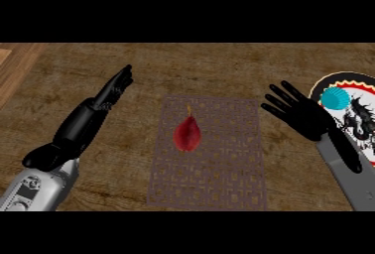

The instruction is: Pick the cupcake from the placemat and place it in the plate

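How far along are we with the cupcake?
Done: the cupcake sits on the plate, off the placemat. In hand: nothing; the right hand is open beside the plate, the left hand open. Left: nothing apparent; a red object lies on the placemat.

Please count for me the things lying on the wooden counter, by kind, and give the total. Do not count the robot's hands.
Brown patterned rectangular placemat: 1
Dark red pointed object on the placemat: 1
Round white plate with dark dragon pattern: 1
Cupcake in turquoise ribbed wrapper, on the plate: 1
Total: 4
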`<control>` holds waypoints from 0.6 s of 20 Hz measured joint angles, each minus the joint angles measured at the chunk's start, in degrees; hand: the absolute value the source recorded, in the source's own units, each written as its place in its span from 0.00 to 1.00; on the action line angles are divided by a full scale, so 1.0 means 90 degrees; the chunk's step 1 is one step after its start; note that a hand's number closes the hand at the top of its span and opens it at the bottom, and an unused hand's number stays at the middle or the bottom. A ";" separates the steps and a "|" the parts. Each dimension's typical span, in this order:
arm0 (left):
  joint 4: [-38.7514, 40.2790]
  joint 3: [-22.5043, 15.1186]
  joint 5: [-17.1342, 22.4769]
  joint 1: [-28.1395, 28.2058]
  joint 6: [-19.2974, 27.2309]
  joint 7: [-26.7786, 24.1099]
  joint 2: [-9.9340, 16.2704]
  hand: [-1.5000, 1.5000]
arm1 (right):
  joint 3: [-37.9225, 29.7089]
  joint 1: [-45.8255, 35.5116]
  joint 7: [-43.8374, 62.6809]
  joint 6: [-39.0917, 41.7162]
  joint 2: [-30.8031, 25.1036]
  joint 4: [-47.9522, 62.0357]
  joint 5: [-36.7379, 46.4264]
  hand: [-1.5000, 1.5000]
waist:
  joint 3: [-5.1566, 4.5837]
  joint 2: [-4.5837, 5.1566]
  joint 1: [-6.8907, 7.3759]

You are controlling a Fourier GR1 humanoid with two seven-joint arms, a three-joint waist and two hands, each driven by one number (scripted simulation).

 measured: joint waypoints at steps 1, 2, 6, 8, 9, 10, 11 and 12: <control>-0.0009 -0.0002 -0.0001 -0.0027 -0.0001 0.0010 -0.0005 0.50 | 0.0050 -0.0025 0.0075 0.0048 -0.0020 0.0058 -0.0045 0.00 | 0.0001 -0.0001 0.0010; -0.0002 0.0007 0.0005 -0.0038 -0.0010 0.0012 -0.0002 0.50 | 0.0094 -0.0046 0.0142 0.0097 -0.0040 0.0110 -0.0093 0.00 | 0.0000 0.0003 0.0021; 0.0003 0.0007 0.0012 -0.0076 -0.0034 0.0020 -0.0005 0.50 | 0.0234 -0.0132 0.0379 0.0251 -0.0082 0.0355 -0.0311 0.00 | 0.0002 0.0024 0.0078; 0.0000 0.0005 0.0010 -0.0103 -0.0042 0.0027 -0.0007 0.50 | 0.0285 -0.0185 0.0478 0.0323 -0.0088 0.0454 -0.0442 0.00 | 0.0005 0.0029 0.0095; 0.0006 0.0007 0.0014 -0.0109 -0.0044 0.0027 -0.0012 0.50 | 0.0307 -0.0211 0.0524 0.0363 -0.0085 0.0490 -0.0515 0.00 | 0.0006 0.0030 0.0098; 0.0002 0.0004 0.0019 -0.0121 -0.0056 0.0029 -0.0013 0.50 | 0.0329 -0.0245 0.0567 0.0399 -0.0072 0.0523 -0.0593 0.00 | 0.0006 0.0027 0.0105; 0.0013 0.0005 0.0021 -0.0130 -0.0056 0.0036 -0.0020 0.50 | 0.0350 -0.0276 0.0611 0.0438 -0.0064 0.0549 -0.0669 0.00 | 0.0006 0.0027 0.0102; 0.0008 0.0015 0.0022 -0.0153 -0.0056 0.0047 -0.0017 0.50 | 0.0385 -0.0305 0.0663 0.0478 -0.0046 0.0574 -0.0730 0.00 | 0.0006 0.0020 0.0106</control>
